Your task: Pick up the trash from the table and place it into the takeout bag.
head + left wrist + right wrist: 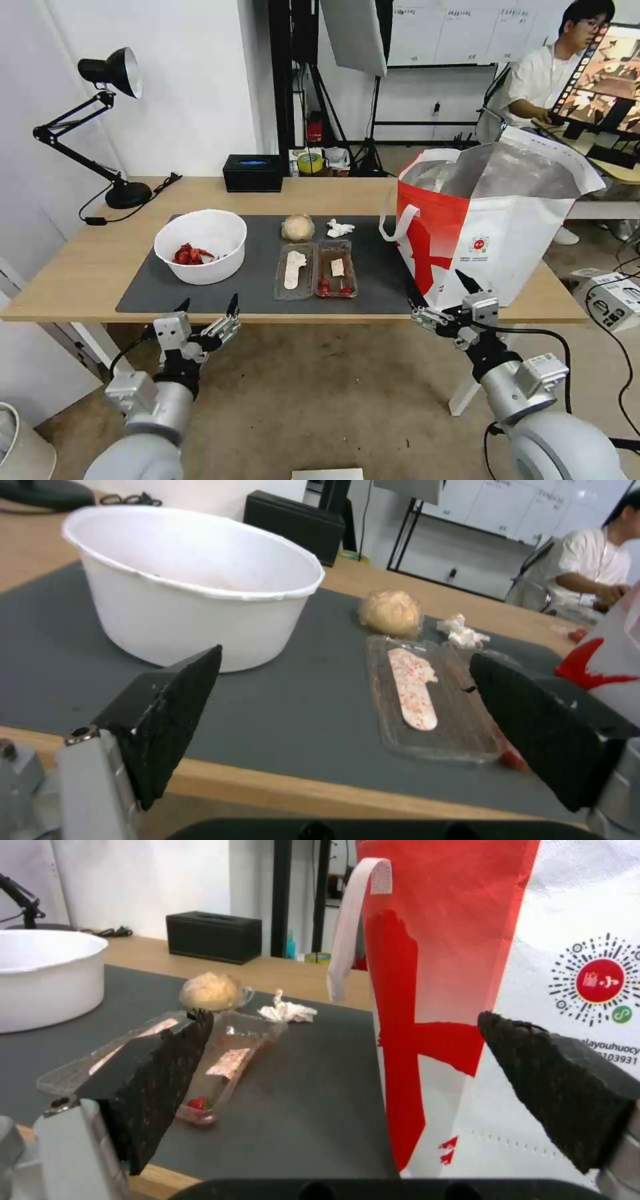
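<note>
Left gripper (207, 306) hangs released, jaws apart, just off the table's (80, 273) near edge. Ahead of it, on the mat: white bowl (201, 246) holding red scraps (189, 255). Right gripper (440, 291) likewise released, just before the takeout bag (493, 227), which stands open, foil lining showing. Between both grippers, farther in: clamshell tray (315, 269), red bits in one half; beige ball (297, 227) and tissue wad (339, 229) beyond it.
</note>
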Robot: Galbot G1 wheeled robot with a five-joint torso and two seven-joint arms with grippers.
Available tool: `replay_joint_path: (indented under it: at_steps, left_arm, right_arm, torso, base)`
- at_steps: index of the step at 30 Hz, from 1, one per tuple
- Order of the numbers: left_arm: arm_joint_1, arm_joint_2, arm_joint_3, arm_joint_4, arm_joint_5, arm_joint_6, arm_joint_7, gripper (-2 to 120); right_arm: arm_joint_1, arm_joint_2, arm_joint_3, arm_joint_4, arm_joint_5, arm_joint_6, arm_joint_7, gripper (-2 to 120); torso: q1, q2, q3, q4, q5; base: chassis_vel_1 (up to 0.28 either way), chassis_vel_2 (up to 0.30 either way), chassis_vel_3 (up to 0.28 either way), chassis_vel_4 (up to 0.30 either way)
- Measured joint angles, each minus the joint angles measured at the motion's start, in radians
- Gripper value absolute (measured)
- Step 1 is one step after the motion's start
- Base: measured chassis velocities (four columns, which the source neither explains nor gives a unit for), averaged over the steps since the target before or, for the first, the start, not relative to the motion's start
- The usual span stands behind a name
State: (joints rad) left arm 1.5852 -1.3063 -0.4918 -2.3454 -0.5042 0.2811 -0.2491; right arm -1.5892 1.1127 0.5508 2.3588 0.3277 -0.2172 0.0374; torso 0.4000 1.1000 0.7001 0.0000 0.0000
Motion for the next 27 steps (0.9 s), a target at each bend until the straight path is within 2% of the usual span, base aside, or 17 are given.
replay_joint_path:
  at_steps: [1,3,4,6,7,8,9,12,13,16,17,20,22,24,27]
  left_arm:
    - [0.0,0.0,0.0,0.0,0.0,0.0,0.0,100]
    - [-0.053,-0.013,0.035,0.025,-0.093,0.012,-0.055,100]
    - [-0.053,-0.013,0.035,0.025,-0.093,0.012,-0.055,100]
    - [-0.085,-0.023,0.059,0.033,-0.178,0.02,-0.1,100]
    - [-0.085,-0.023,0.059,0.033,-0.178,0.02,-0.1,100]
    - [-0.103,-0.025,0.077,0.037,-0.237,0.025,-0.134,100]
    - [-0.103,-0.025,0.077,0.037,-0.237,0.025,-0.134,100]
    - [-0.167,-0.027,0.137,0.033,-0.453,0.048,-0.262,100]
    - [-0.167,-0.027,0.137,0.033,-0.453,0.048,-0.262,100]
    - [-0.222,-0.04,0.189,0.027,-0.611,0.055,-0.381,100]
    - [-0.222,-0.04,0.189,0.027,-0.611,0.055,-0.381,100]
    - [-0.247,-0.064,0.227,0.027,-0.688,0.055,-0.444,100]
    - [-0.247,-0.064,0.227,0.027,-0.688,0.055,-0.444,100]
    - [-0.263,-0.079,0.256,0.031,-0.745,0.049,-0.497,100]
    - [-0.273,-0.09,0.274,0.046,-0.751,0.042,-0.516,100]
  right_arm:
    - [0.0,0.0,0.0,0.0,0.0,0.0,0.0,100]
    - [0.001,0.0,-0.002,-0.001,0.0,0.001,0.0,100]
    - [0.001,0.0,-0.002,-0.001,0.0,0.001,0.0,100]
    - [0.004,0.0,-0.006,-0.006,-0.002,0.001,0.0,100]
    - [0.004,0.0,-0.006,-0.006,-0.002,0.001,0.0,100]
    - [0.003,0.0,-0.009,-0.009,-0.004,0.002,0.0,100]
    - [0.003,0.0,-0.009,-0.009,-0.004,0.002,0.0,100]
    - [-0.012,0.01,-0.013,-0.012,-0.03,0.004,0.0,100]
    - [-0.012,0.01,-0.013,-0.012,-0.03,0.004,0.0,100]
    - [-0.026,0.026,-0.016,-0.012,-0.054,0.005,-0.003,100]
    - [-0.026,0.026,-0.016,-0.012,-0.054,0.005,-0.003,100]
    - [-0.03,0.029,-0.021,-0.016,-0.068,0.005,-0.004,100]
    - [-0.03,0.029,-0.021,-0.016,-0.068,0.005,-0.004,100]
    - [-0.031,0.03,-0.023,-0.019,-0.074,0.006,-0.005,100]
    - [-0.031,0.03,-0.023,-0.021,-0.075,0.007,-0.005,100]
  torso:
    - [0.0,0.0,0.0,0.0,0.0]
    - [0.0,0.0,0.0,0.0,-0.0002]
    - [0.0,0.0,0.0,0.0,-0.0002]
    - [0.0,0.0,0.0,0.0,0.0]
    - [0.0,0.0,0.0,0.0,0.0]
    - [0.0,0.0,0.0,0.0001,0.0]
    - [0.0,0.0,0.0,0.0001,0.0]
    - [0.0,0.0,0.0,0.0001,0.0]
    - [0.0,0.0,0.0,0.0001,0.0]
    - [0.0,0.0,0.0,-0.0001,0.0]
    - [0.0,0.0,0.0,-0.0001,0.0]
    - [0.0,0.0,0.0,-0.0001,0.0]
    - [0.0,0.0,0.0,-0.0001,0.0]
    - [0.0,0.0,0.0,0.0,0.0001]
    - [0.0,0.0,0.0,0.0,0.0]
  base:
    - [0.0,0.0,0.0,0.0]
    - [0.0,0.0,0.0,0.0]
    - [0.0,0.0,0.0,0.0]
    - [0.0,0.0,0.0,0.0]
    - [0.0,0.0,0.0,0.0]
    - [0.0,0.0,0.0,0.0]
    - [0.0,0.0,0.0,0.0]
    - [0.0,0.0,0.0,0.0]
    - [0.0,0.0,0.0,0.0]
    - [0.0,0.0,0.0,0.0]
    - [0.0,0.0,0.0,0.0]
    - [0.0,0.0,0.0,0.0]
    - [0.0,0.0,0.0,0.0]
    - [0.0,0.0,0.0,0.0]
    - [0.0,0.0,0.0,0.0]
